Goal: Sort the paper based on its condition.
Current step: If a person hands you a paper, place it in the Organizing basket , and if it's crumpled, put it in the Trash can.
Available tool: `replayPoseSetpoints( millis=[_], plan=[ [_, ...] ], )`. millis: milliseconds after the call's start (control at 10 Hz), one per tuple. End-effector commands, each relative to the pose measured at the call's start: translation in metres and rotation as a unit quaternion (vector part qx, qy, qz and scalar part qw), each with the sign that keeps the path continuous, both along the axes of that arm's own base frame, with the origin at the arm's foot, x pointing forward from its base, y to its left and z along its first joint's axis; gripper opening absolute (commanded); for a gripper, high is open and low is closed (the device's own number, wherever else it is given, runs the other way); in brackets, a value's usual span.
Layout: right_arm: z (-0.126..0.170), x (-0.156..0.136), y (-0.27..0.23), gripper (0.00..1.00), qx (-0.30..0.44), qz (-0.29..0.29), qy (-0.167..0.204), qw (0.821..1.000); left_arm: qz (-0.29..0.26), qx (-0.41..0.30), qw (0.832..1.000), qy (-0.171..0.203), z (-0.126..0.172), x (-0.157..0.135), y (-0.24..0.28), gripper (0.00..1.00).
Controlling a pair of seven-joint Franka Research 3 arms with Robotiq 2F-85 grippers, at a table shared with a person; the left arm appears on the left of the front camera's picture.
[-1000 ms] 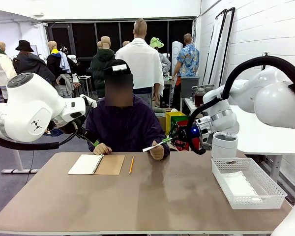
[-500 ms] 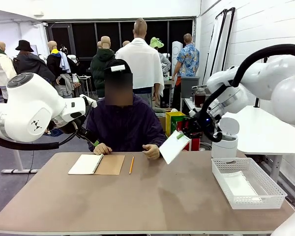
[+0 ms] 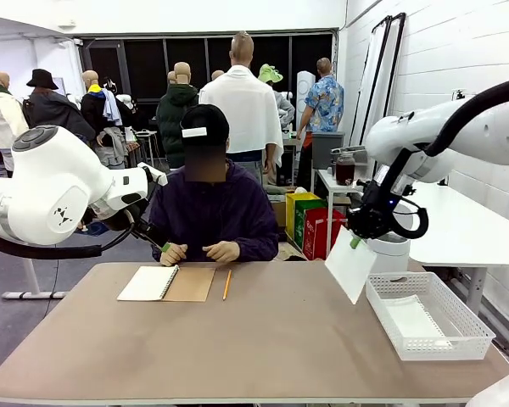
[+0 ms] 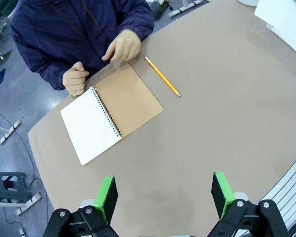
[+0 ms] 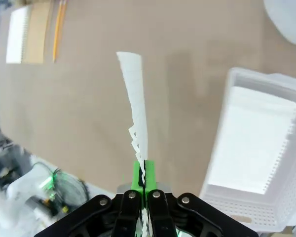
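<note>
Right gripper (image 3: 356, 240) clenched on the ragged edge of the paper (image 3: 351, 268), sheet hanging tilted in the air above the desk (image 3: 263, 339), just beside the left side of the white basket (image 3: 433, 339), where more white paper lies. Left gripper (image 4: 163, 195) held high over the desk with fingers (image 4: 107, 196) spread wide, grasping nothing. Farther across, open spiral notebook (image 3: 166, 283) and pencil (image 3: 226, 284) lying in front of the person's hands (image 3: 223, 252).
</note>
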State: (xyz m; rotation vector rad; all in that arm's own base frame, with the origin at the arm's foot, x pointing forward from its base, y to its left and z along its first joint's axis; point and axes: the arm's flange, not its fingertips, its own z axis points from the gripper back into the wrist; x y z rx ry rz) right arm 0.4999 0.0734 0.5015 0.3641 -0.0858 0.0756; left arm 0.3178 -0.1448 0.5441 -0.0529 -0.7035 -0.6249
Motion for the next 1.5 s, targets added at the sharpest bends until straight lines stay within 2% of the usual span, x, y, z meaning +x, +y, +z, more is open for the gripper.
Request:
replayPoseSetpoints(
  millis=[0,100,600,800,1200,1400],
  plan=[
    [-0.011,-0.006,0.01,0.0,-0.06,-0.063,-0.02,0.996,-0.004,0.0,1.0,0.001,-0.001,0.0,0.001,1.0],
    [0.0,0.0,0.0,0.0,0.0,0.0,0.0,1.0,-0.004,0.0,1.0,0.001,-0.001,0.0,0.001,1.0],
    [-0.001,-0.004,0.001,0.0,-0.014,-0.01,-0.003,1.0,-0.004,0.0,1.0,0.001,-0.001,0.0,0.001,1.0],
    [-0.005,0.0,-0.026,0.0,-0.029,-0.033,0.011,0.999,-0.004,0.0,1.0,0.001,-0.001,0.0,0.001,1.0],
    [-0.003,0.001,-0.075,0.0,-0.046,-0.059,0.012,0.997,-0.004,0.0,1.0,0.001,-0.001,0.0,0.001,1.0],
    [-0.013,0.002,-0.088,0.0,-0.051,-0.047,0.03,0.997,-0.004,0.0,1.0,0.001,-0.001,0.0,0.001,1.0]
  ],
)
